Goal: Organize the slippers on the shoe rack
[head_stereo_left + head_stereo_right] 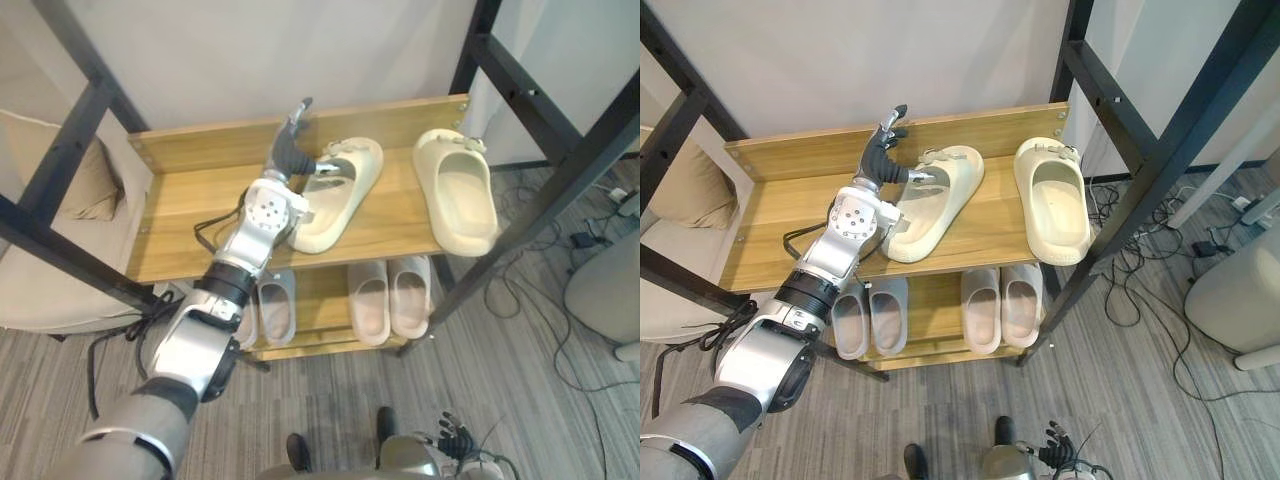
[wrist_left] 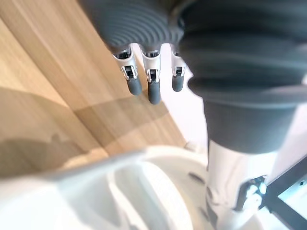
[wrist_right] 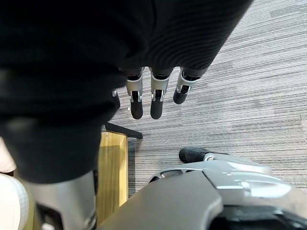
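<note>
left hand (image 1: 883, 152) loosely open against skewed cream slipper (image 1: 940, 200) far end, gripping nothing, open top shelf (image 1: 770, 220) leftward, second slipper (image 1: 1052, 200) by right edge, right hand (image 3: 151, 96) slack, empty

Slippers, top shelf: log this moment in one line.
left hand open by left slipper, askew | right slipper untouched | right hand open, low

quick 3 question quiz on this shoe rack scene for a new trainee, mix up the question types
1. True or false: the left cream slipper lies parallel to the right cream slipper.
2. Multiple choice: the left hand is at A) the left cream slipper, B) the right cream slipper, C) the floor.
3. Fill in: the grey pair sits on the ___ shelf.

Key: 1 false, the left cream slipper is angled; 2 A; 3 lower.
</note>
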Tool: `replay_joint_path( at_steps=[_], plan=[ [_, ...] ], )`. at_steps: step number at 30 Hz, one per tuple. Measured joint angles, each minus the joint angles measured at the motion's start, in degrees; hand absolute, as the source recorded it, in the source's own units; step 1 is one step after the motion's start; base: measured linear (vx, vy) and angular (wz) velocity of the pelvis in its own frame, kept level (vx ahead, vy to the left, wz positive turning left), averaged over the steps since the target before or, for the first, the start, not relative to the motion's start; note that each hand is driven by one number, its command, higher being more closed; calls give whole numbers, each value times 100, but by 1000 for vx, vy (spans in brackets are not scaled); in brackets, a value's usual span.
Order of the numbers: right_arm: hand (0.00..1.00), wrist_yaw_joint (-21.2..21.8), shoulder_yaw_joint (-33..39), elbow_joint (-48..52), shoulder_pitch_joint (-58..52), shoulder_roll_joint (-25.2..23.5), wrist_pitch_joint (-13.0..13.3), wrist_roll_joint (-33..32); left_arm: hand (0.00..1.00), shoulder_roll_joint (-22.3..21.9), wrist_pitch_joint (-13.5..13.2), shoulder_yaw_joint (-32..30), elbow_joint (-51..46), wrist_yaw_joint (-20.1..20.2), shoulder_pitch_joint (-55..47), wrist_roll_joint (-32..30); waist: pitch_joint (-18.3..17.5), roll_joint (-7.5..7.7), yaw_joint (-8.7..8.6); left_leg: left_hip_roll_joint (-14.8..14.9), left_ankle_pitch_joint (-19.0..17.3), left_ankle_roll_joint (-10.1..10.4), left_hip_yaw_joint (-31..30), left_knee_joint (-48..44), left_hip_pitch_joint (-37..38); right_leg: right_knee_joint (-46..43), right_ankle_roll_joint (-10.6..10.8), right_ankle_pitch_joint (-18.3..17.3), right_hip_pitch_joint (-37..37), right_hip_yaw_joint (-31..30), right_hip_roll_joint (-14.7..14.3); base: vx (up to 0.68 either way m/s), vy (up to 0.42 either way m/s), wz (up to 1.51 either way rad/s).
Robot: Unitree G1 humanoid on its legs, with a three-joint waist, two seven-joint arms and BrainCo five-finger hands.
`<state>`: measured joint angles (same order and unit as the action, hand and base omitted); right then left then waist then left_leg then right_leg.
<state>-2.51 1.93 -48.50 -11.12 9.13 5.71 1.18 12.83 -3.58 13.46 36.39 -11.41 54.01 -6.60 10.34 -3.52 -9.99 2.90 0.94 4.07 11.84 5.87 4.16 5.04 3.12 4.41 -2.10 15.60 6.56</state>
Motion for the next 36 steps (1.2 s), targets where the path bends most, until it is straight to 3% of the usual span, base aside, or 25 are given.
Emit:
replay_joint_path(
  at_steps=[10, 25, 36],
  plan=[
    [0, 4, -78, -47, -1, -17, -7, 2, 0, 7, -115, -29, -716, -77, -569, 507, -52, 91, 58, -25, 32, -23, -132, -1, 27, 0, -1, -10, -106, 146, 31, -15, -6, 6],
    [0, 12, -180, -232, -1, -68, -80, 108, 0, -8, -240, -365, -1691, -53, -2188, 1827, -185, 294, 354, -27, 62, -18, -299, 0, 30, 2, 13, -60, -194, 290, 37, -13, -7, 6],
    [0, 18, -250, -241, -1, -65, -162, 121, 0, -119, -239, 121, -1798, 285, -2538, 2255, -267, 369, 384, -38, 85, -30, -336, 0, 30, 2, 16, -61, -213, 318, 49, 0, 0, 0]
  ],
)
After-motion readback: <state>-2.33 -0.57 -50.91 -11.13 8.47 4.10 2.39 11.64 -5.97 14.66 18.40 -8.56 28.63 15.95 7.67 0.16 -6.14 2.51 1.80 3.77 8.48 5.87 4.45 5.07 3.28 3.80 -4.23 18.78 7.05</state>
